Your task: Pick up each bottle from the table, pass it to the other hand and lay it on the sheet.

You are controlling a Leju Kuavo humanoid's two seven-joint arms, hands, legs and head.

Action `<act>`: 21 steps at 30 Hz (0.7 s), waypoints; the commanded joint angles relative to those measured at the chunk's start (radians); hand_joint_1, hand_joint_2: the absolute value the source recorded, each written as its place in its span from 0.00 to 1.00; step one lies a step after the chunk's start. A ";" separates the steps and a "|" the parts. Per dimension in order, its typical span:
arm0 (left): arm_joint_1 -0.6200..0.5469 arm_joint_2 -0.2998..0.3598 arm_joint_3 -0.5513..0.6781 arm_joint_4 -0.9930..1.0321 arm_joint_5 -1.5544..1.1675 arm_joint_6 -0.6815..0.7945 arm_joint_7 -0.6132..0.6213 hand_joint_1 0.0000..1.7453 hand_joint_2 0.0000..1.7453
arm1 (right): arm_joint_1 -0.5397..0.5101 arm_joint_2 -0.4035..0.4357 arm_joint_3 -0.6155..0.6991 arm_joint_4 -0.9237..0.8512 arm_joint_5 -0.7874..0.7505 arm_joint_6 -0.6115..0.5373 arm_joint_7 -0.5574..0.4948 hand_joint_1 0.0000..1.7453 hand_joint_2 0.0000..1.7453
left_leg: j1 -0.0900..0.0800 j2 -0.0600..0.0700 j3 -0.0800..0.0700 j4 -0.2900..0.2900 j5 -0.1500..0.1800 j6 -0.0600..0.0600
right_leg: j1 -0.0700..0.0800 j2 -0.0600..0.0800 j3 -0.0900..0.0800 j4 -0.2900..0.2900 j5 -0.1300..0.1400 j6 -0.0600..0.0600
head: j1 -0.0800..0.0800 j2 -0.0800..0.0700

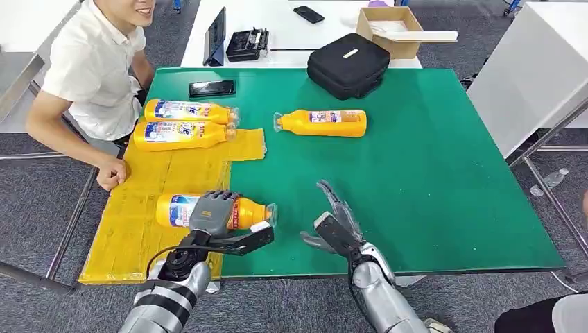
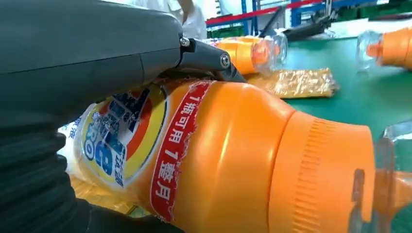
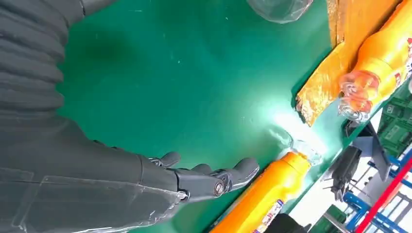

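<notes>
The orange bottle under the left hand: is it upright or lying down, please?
Lying down: the orange bottle rests on its side across the yellow sheet's edge, the left hand over it.

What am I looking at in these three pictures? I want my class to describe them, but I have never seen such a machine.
A humanoid robot with two silver arms stands at a green table. One picture looks down from its head; the other two come from cameras at its wrists. Its left hand grips an orange bottle over the yellow sheet; the left wrist picture shows that bottle close up. Its right hand is open, holding nothing. Two more bottles lie on the sheet, one bottle on the bare table. A person sits alongside.
</notes>
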 commanded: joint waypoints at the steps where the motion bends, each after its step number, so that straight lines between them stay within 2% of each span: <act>1: -0.103 0.004 0.066 0.203 -0.038 -0.070 0.043 0.00 1.00 | -0.060 0.009 -0.024 0.087 0.005 0.011 -0.004 0.00 1.00 | 0.001 0.002 0.003 0.000 -0.001 0.000 | 0.001 0.000 0.003 -0.001 0.000 -0.004 | 0.000 0.000; 8: -0.133 0.015 0.089 0.308 -0.050 -0.088 0.034 0.00 1.00 | -0.085 0.007 -0.023 0.119 0.004 0.003 -0.020 0.00 1.00 | 0.000 0.002 0.004 -0.001 0.000 0.000 | 0.001 0.000 0.004 -0.001 0.000 -0.003 | 0.000 0.000; 9: -0.131 0.012 0.103 0.312 -0.036 -0.088 0.026 0.00 1.00 | -0.085 0.006 -0.025 0.120 0.003 0.003 -0.020 0.00 1.00 | 0.001 0.004 0.007 -0.002 -0.001 -0.001 | 0.002 0.001 0.007 -0.002 0.000 -0.006 | 0.000 0.000; 10: -0.130 0.014 0.096 0.318 -0.044 -0.091 0.022 0.00 1.00 | -0.085 0.003 -0.026 0.122 0.003 0.003 -0.021 0.00 1.00 | 0.000 0.002 0.006 -0.001 0.000 0.000 | 0.001 0.000 0.007 -0.001 0.000 -0.003 | 0.000 0.000; 16: -0.127 0.013 0.096 0.320 -0.046 -0.085 0.023 0.00 1.00 | -0.086 -0.001 -0.029 0.127 0.002 0.002 -0.022 0.00 1.00 | 0.001 0.002 0.009 -0.002 0.001 -0.001 | 0.002 0.000 0.009 -0.002 0.002 -0.006 | 0.000 0.000; 17: -0.129 0.011 0.095 0.320 -0.046 -0.086 0.023 0.00 1.00 | -0.086 -0.001 -0.029 0.127 0.002 0.002 -0.022 0.00 1.00 | 0.000 0.001 0.009 -0.002 0.001 0.000 | 0.001 0.000 0.009 -0.002 0.001 -0.003 | 0.000 0.000; 20: -0.129 0.011 0.095 0.320 -0.046 -0.086 0.023 0.00 1.00 | -0.086 -0.001 -0.029 0.127 0.002 0.002 -0.022 0.00 1.00 | 0.000 0.000 0.009 -0.001 0.002 0.000 | 0.001 -0.001 0.009 -0.002 0.001 -0.002 | 0.000 0.000; 21: -0.129 0.011 0.095 0.320 -0.046 -0.086 0.023 0.00 1.00 | -0.086 -0.001 -0.029 0.127 0.002 0.002 -0.022 0.00 1.00 | 0.001 0.003 0.009 -0.003 0.003 -0.001 | 0.002 0.000 0.009 -0.003 0.002 -0.006 | 0.000 0.000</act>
